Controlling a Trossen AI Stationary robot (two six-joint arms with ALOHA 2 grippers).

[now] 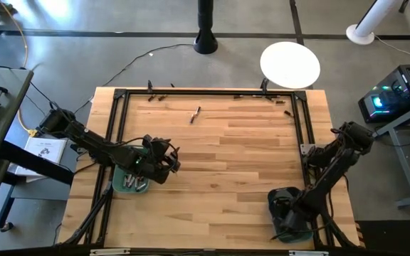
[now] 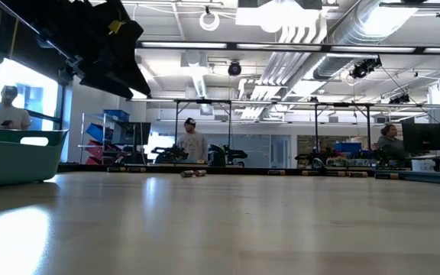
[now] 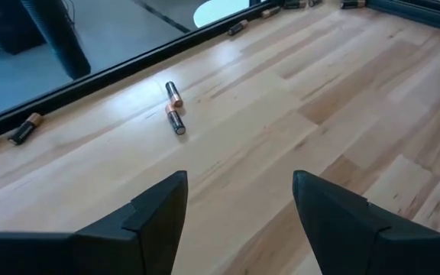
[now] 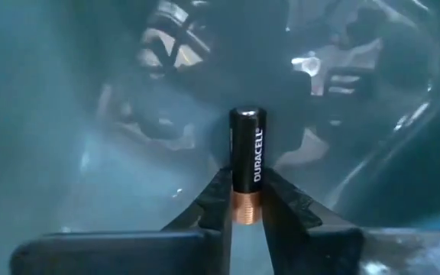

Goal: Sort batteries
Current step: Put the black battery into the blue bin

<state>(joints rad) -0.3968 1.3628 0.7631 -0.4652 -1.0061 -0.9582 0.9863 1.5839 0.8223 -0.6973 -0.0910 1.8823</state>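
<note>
Right gripper (image 4: 244, 200) pinches a battery (image 4: 247, 156) over the bin (image 1: 290, 213) at lower right: drop-off step, and release comes next. Left gripper (image 3: 239, 202), wide and empty, hovers at the left bin (image 1: 119, 181); two batteries (image 3: 174, 107) lie upper-centre on the tabletop (image 1: 233, 156), awaiting pickup.

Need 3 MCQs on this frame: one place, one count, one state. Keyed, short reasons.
1. Where is the right claw?
A. over the table's middle
B. down in the teal bin at the near right corner
C. at the far rail

2. How many batteries lie as a pair mid-table, ahead of the left claw?
A. two
B. five
C. none

3. What state is the right claw in?
A. wide open, empty
B. shut on a battery
C. out of view

Key: 1 B, high view shows it over that bin; 2 A, left wrist view shows two end to end; 3 B, right wrist view shows the black-and-copper cell pinched between its fingers.
</note>
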